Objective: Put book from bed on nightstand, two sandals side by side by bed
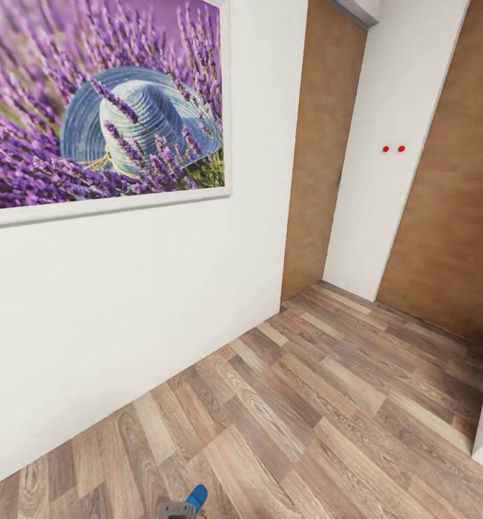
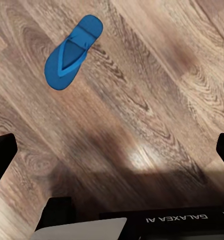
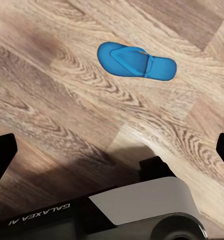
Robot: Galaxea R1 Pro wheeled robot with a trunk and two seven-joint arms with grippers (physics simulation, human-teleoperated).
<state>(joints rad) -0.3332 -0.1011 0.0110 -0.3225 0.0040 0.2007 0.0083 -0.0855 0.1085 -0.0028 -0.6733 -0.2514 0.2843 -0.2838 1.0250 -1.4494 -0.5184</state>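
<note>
My left gripper (image 2: pixel 112 150) hangs wide open over the wood floor (image 2: pixel 157 100), a blue sandal (image 2: pixel 71 52) lying flat ahead. My right gripper (image 3: pixel 112 150), equally wide, faces a sandal (image 3: pixel 137 61) too.

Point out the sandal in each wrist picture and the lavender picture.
sandal (image 2: pixel 72 52), left wrist view, on its sole under the straps.
second sandal (image 3: pixel 137 62), right wrist view, mid-sole.
lavender picture (image 1: pixel 101 101), head view, on the hat.
</note>
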